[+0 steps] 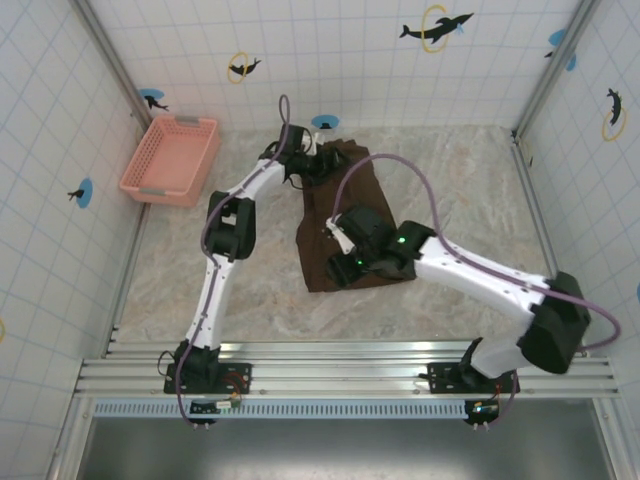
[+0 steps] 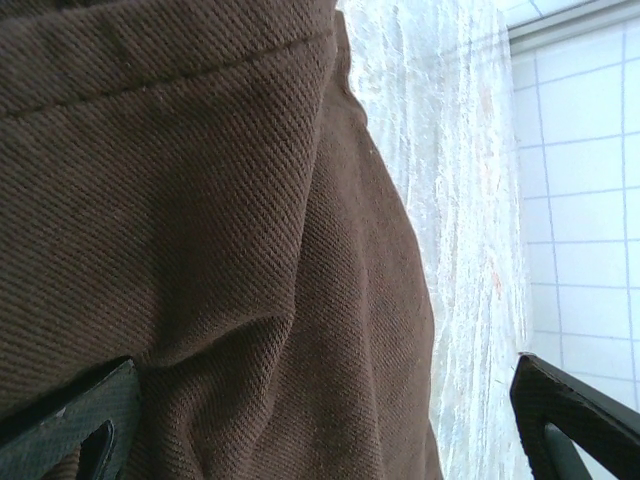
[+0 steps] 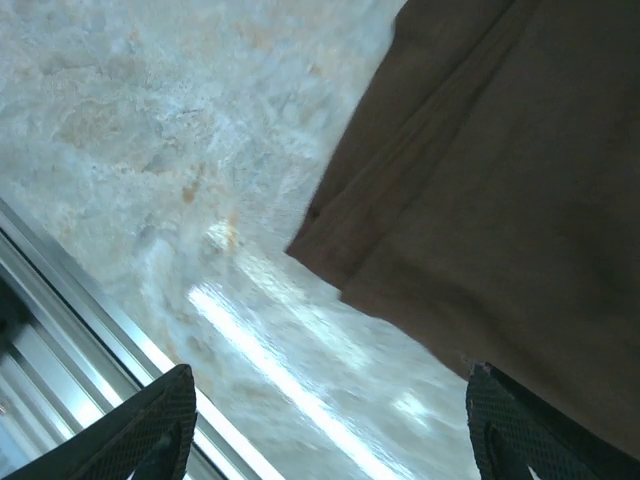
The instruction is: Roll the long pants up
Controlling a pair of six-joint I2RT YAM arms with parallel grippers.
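1. Surface: a table (image 1: pixel 470 190) topped in mottled beige-and-grey, stone-like sheet, also seen pale and glossy from the left wrist (image 2: pixel 450 150) and the right wrist (image 3: pixel 150 130).
2. Enclosure: white tiled walls (image 1: pixel 350 60) with a blue grid on three sides, carrying dolphin stickers (image 1: pixel 435 28). An aluminium rail (image 1: pixel 330 375) runs along the near edge and bears both arm bases.
3. The long pants (image 1: pixel 345 190): dark brown, lying flat as a narrow strip near the table's middle, running from the far wall toward the near side. The twill weave and a seam show close up (image 2: pixel 200 250), and a layered hem corner lies on the table (image 3: pixel 500 180).
4. Left gripper (image 1: pixel 305 160): at the far end of the strip, jaws spread wide (image 2: pixel 320 390) with fabric bulging between them but not pinched.
5. Right gripper (image 1: pixel 338 268): over the near end, released, its jaws apart (image 3: pixel 330 400) above the cloth beside the hem. Whether one finger (image 3: pixel 500 420) touches the cloth is unclear in this blurred view.
6. Surroundings: a pink basket (image 1: pixel 170 158) sits at the far left, well apart from the pants. The right arm and its purple cable (image 1: pixel 420 180) cross above the strip and hide part of it.
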